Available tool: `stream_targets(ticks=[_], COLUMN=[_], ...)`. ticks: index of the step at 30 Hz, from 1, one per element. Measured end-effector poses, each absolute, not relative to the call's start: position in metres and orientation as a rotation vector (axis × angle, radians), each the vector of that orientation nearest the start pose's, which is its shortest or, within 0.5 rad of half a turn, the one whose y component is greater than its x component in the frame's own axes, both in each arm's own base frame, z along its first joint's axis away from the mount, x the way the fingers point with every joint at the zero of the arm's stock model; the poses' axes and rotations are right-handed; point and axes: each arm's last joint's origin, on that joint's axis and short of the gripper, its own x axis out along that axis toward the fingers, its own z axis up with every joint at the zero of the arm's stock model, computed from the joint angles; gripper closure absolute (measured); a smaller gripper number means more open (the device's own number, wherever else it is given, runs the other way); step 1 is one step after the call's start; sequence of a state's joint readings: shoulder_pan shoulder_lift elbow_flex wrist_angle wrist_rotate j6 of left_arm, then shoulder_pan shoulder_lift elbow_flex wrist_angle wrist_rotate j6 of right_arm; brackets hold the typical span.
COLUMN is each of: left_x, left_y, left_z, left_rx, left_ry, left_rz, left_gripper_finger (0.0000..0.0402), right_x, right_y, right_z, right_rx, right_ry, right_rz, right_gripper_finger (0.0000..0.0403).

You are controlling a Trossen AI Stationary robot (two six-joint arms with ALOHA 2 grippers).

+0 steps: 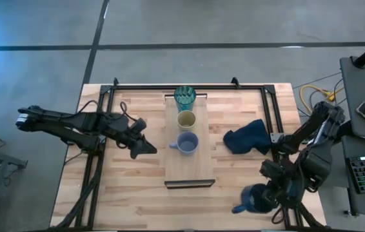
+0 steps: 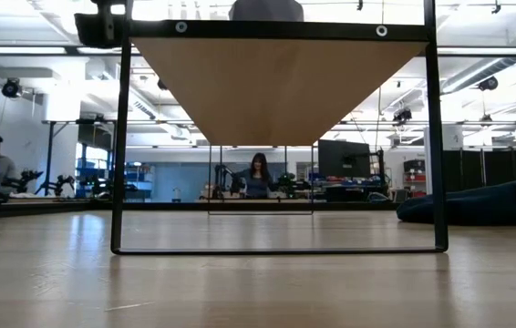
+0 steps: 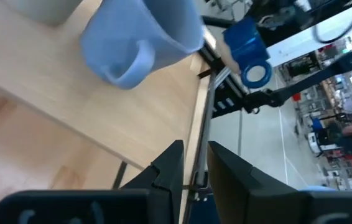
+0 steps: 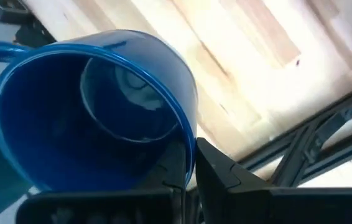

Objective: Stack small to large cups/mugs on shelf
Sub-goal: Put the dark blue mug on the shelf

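While the blue mug (image 1: 255, 197) is pinched by its rim in the right gripper (image 1: 274, 193) near the table's front right corner, it's best carried level to the shelf (image 1: 189, 169) and set on the bare end just beside the grey mug (image 1: 186, 143), handle kept clear. High view: glass (image 1: 184, 98), tan cup (image 1: 186, 120) and grey mug are lined up on the shelf; a cloth (image 1: 247, 137) lies right of it on the table (image 1: 131, 193). Left gripper (image 1: 145, 147) waits left of the shelf.

Low view: shelf underside, frame, a person far back in the room.

Left wrist view: fingers (image 3: 170, 168) nearly closed, nothing held; grey mug ahead.

Right wrist view: mug wall is clamped betw. fingers (image 4: 210, 165).
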State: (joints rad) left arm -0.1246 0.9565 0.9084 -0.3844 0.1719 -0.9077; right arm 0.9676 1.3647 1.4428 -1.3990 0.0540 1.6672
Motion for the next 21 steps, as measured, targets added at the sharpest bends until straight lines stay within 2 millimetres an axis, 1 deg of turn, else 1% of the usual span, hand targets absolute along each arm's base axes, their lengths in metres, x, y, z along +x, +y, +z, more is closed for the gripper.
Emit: stream_targets(ticks=[4, 7, 13, 21], left_x=[0.203, 0.203, 0.203, 0.195], left_y=[-0.031, -0.031, -0.031, -0.029], left_z=[0.318, 0.314, 0.321, 0.328], left_rx=[-0.9, -0.9, -0.899, -0.9], left_ry=[0.574, 0.583, 0.552, 0.517], left_rz=[-0.068, -0.065, -0.073, -0.087], left_gripper_finger=[0.0345, 0.0345, 0.0345, 0.0345], right_x=[0.143, 0.151, 0.165, 0.178], right_y=[0.188, 0.189, 0.186, 0.178], right_z=[0.361, 0.368, 0.38, 0.381], right_rx=[0.725, 0.717, 0.684, 0.636], right_ry=[1.31, 1.252, 1.17, 1.159], right_rz=[-0.34, -0.332, -0.313, -0.304], right_gripper_finger=[0.039, 0.039, 0.039, 0.039])
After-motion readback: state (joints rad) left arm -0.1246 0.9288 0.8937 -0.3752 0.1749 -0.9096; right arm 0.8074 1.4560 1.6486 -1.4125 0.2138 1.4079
